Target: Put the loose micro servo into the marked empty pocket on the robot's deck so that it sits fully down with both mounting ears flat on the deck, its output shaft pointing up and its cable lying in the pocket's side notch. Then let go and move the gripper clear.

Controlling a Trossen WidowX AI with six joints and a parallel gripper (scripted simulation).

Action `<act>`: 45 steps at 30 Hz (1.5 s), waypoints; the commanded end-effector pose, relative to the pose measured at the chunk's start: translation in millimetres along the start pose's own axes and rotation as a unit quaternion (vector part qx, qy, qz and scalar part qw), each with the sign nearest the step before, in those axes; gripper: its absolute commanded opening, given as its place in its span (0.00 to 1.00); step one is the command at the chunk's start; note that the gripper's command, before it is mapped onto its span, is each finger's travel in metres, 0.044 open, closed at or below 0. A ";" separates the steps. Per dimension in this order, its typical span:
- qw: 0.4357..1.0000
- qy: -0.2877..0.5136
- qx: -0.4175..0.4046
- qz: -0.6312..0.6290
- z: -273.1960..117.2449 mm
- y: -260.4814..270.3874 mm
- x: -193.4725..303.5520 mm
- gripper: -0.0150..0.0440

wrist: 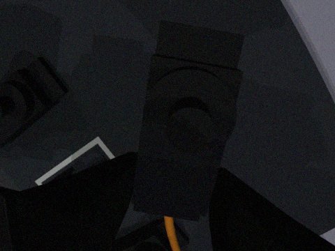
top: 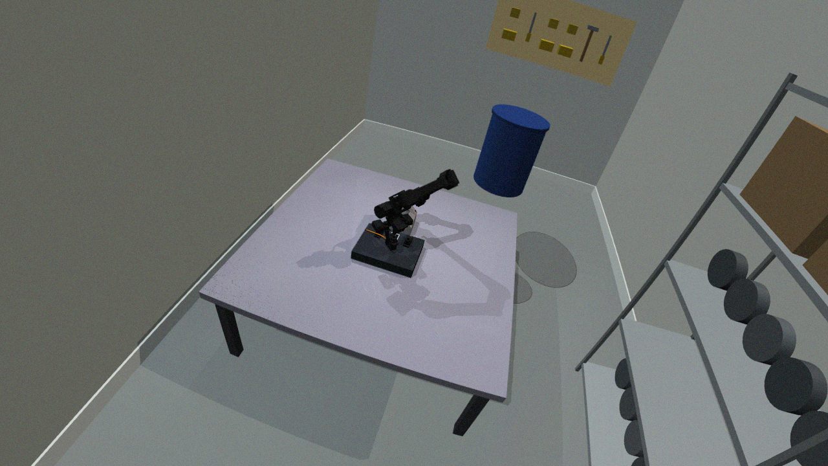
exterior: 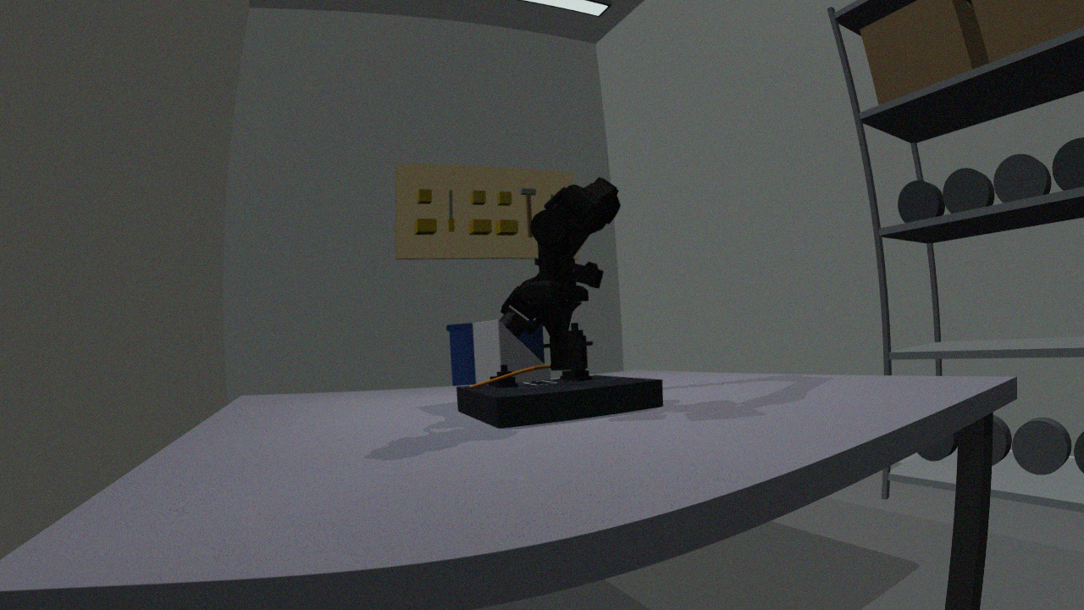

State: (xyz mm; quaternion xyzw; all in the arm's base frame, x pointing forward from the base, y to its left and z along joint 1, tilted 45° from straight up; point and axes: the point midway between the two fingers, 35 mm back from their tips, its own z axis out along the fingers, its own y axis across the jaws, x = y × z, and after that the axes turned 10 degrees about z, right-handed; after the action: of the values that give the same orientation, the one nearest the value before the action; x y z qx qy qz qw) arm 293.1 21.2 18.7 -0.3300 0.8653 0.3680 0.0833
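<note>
Black, boxy micro servo (top: pixel 391 243) (exterior: pixel 577 353) (wrist: pixel 188 139): grasped in the dark pincer (top: pixel 392 235) (exterior: pixel 561 346) (wrist: pixel 175 170), not yet inside the white-rimmed pocket (top: pixel 397 236) (exterior: pixel 542 382) (wrist: pixel 70 158)! Left to do: align, seat, release, clear.

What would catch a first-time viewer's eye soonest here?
Likely the blue bin, standing beyond the far side of the table. Next comes the black arm bent over the dark deck. Up close, the orange cable stands out, trailing from the dark servo in the gripper.
</note>
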 end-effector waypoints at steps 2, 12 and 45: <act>0.997 -0.002 0.003 0.078 -1.2 -1.7 0.0 0.25; 0.969 -0.002 0.002 0.249 -1.3 -1.7 0.0 0.25; 0.921 -0.001 0.002 0.389 -0.8 42.0 62.2 0.25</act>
State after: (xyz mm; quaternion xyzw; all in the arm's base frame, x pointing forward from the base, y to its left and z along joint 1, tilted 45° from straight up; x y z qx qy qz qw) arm 229.2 13.7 18.4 0.0341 0.9245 0.3730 -0.0706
